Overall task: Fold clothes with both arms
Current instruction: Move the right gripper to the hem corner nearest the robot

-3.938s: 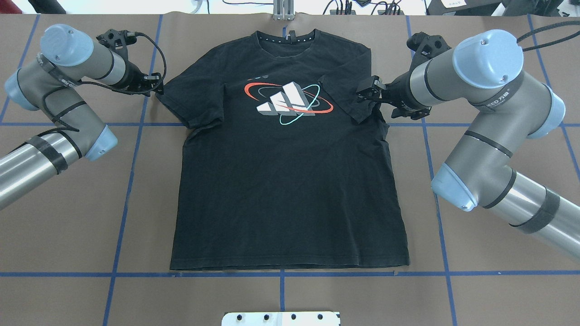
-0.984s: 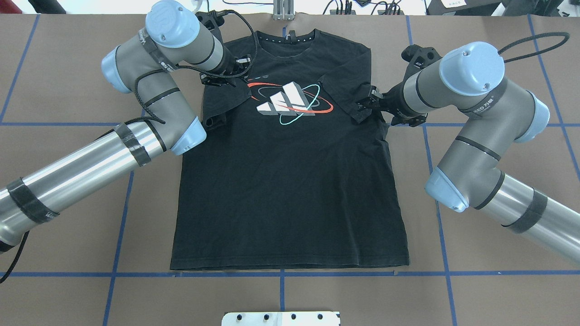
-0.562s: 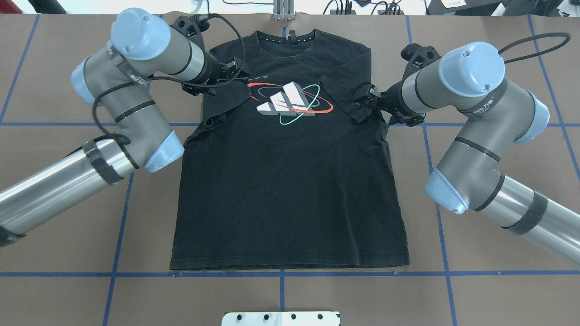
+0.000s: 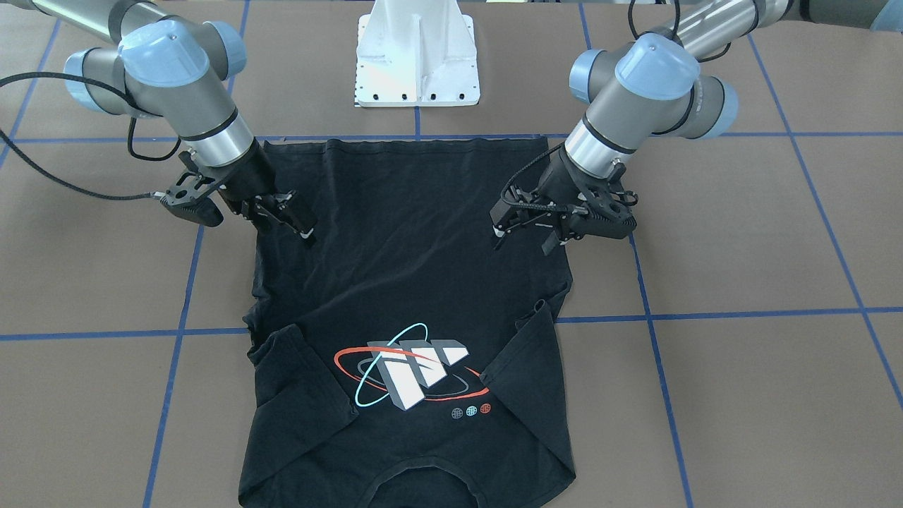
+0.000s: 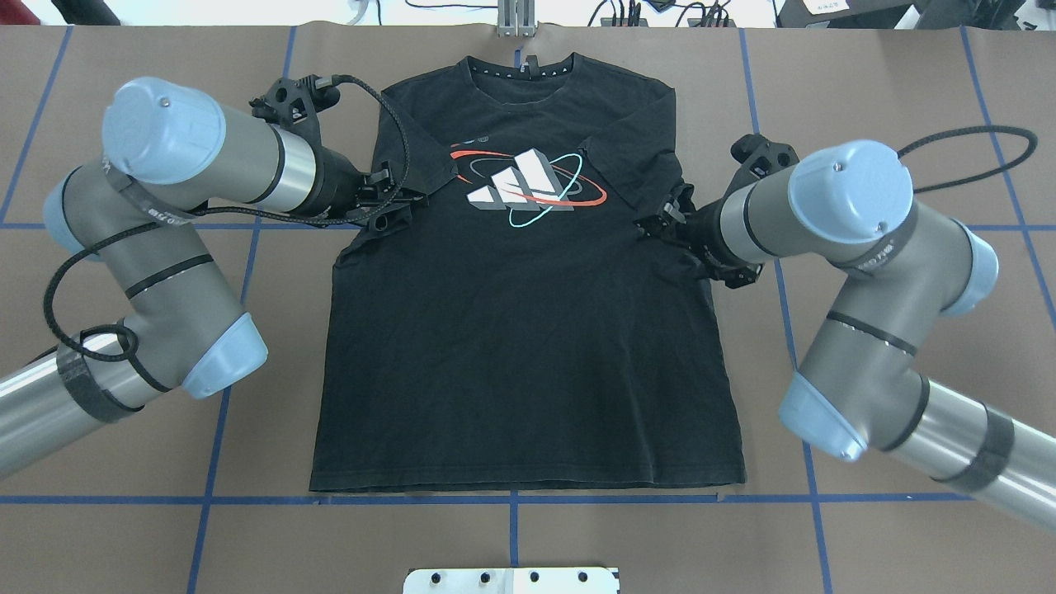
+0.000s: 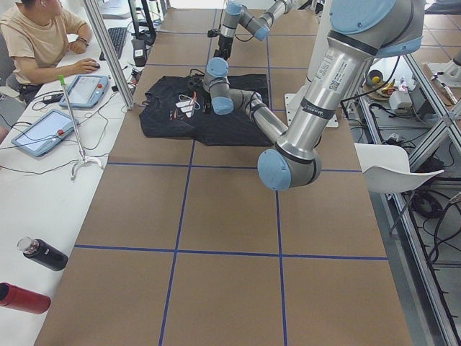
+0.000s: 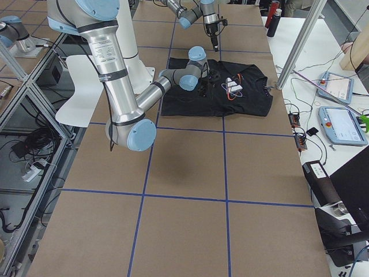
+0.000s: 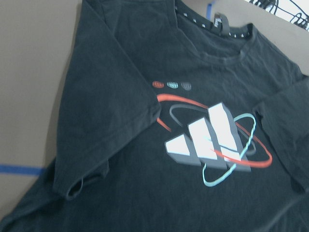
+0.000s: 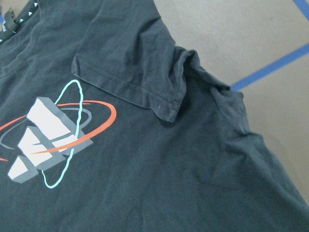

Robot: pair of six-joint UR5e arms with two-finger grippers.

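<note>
The black T-shirt (image 5: 528,346) lies flat on the table, logo (image 5: 528,186) up and collar at the far edge. Its left sleeve (image 5: 412,177) and right sleeve (image 5: 635,165) are both folded in onto the chest. My left gripper (image 5: 386,202) hovers open at the lower end of the left sleeve and holds nothing; in the front-facing view this left gripper (image 4: 522,233) shows spread fingers. Over the shirt's right side, just below the right sleeve, my right gripper (image 5: 660,216) is open and empty. Neither wrist view shows fingers, only the folded sleeves (image 8: 111,121) (image 9: 135,72).
Blue tape lines (image 5: 511,499) cross the brown table. The white pedestal base (image 4: 417,56) stands at the near edge by the hem. A metal post (image 5: 516,16) and cables sit beyond the collar. A person (image 6: 36,43) sits at a side desk with tablets; bottles (image 6: 43,254) lie there.
The left sleeve has been folded onto the chest and let go. Since then the left gripper has drawn back left and toward the hem; the right gripper has slid a little toward the hem.
</note>
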